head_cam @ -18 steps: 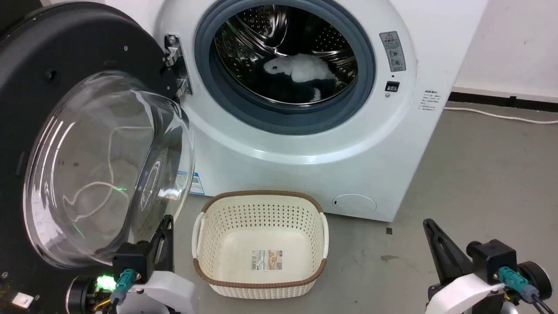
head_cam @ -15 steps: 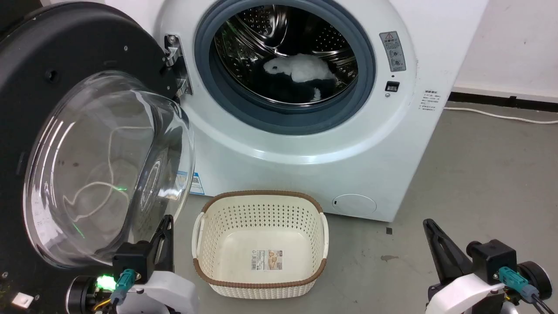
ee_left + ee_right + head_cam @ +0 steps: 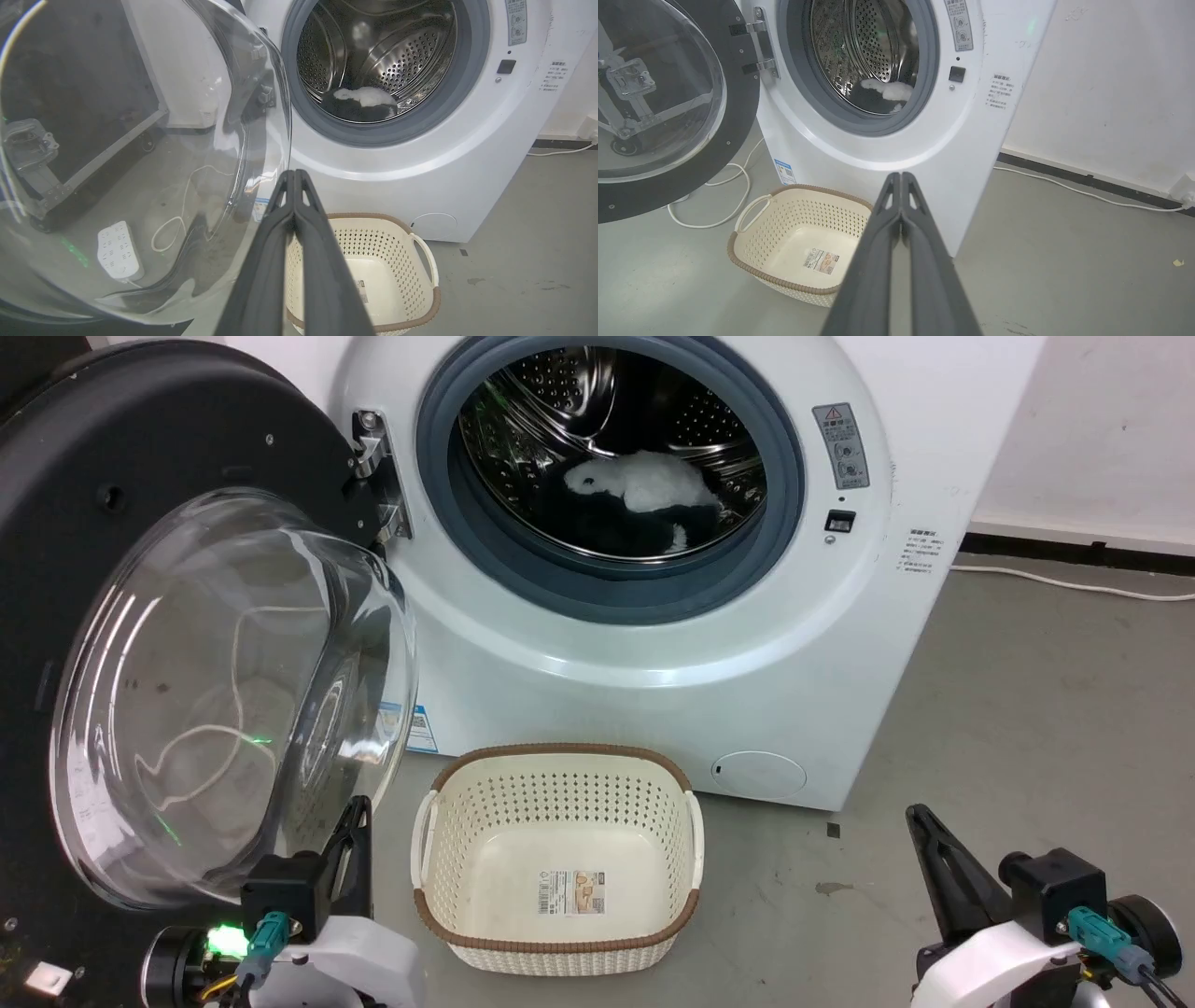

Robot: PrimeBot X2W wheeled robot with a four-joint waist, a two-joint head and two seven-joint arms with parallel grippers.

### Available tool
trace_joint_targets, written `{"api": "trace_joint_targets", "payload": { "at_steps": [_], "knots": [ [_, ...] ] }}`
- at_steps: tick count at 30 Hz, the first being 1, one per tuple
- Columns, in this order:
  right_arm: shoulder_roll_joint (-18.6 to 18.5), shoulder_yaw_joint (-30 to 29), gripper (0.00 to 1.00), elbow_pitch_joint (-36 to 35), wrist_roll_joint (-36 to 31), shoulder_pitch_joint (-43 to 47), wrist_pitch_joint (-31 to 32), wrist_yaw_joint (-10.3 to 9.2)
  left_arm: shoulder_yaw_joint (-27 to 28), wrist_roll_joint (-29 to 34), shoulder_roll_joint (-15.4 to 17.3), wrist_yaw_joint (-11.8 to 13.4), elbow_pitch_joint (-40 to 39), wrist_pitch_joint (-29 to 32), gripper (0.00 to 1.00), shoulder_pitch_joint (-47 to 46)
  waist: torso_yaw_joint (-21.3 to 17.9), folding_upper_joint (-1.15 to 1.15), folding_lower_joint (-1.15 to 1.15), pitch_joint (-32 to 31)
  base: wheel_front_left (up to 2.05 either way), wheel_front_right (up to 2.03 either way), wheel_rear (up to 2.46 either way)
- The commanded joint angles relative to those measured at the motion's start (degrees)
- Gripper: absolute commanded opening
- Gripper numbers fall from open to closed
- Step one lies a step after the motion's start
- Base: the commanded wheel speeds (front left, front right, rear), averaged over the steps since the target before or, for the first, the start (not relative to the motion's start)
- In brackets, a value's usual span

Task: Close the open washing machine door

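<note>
Two empty, pinched-closed ends — left gripper (image 3: 295, 175), right gripper (image 3: 901, 177); washing machine door (image 3: 187, 439) wide open; warning sticker (image 3: 845, 446) on washing machine (image 3: 653, 644) unreadable.

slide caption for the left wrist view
Shut left pincer near the open washing machine door, cream basket below.

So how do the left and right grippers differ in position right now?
The left gripper is close beside the glass bowl of the washing machine door; the right gripper stands apart from it over the floor. The left gripper is near the laundry basket; the right gripper is farther from it. Both are shut, holding nothing.
</note>
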Motion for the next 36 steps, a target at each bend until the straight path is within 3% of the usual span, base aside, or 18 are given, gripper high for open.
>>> {"api": "trace_joint_targets", "payload": {
  "at_steps": [1, 26, 27, 36],
  "knots": [
    [0.03, -0.03, 0.00, -0.27, -0.43, -0.80, 0.02, 0.05, 0.07, 0.16, -0.02, 0.16, -0.23, 0.02, 0.00, 0.22, 0.00, 0.00, 0.00, 0.00, 0.00, 0.00, 0.00],
    [0.00, 0.01, 0.00, 0.00, 0.05, 0.02, -0.01, 0.00, -0.01, -0.04, 0.00, -0.01, 0.02, -0.01, 0.00, 0.01, 0.00, 0.00, 0.00, 0.00, 0.00, 0.00, 0.00],
    [0.00, 0.03, 1.00, 0.04, 0.07, 0.04, -0.02, 0.00, -0.03, -0.05, 0.00, -0.01, 0.04, -0.02, 1.00, 0.01, 0.00, 0.00, 0.00, 0.00, 0.00, 0.00, 0.00],
    [0.00, 0.27, 1.00, 0.35, 1.26, 0.65, -0.93, -0.01, -0.51, -1.31, 0.00, 0.06, 0.14, -0.94, 1.00, 0.54, 0.03, 0.00, 0.00, 0.02, 0.00, 0.00, 0.00]
  ]
}}
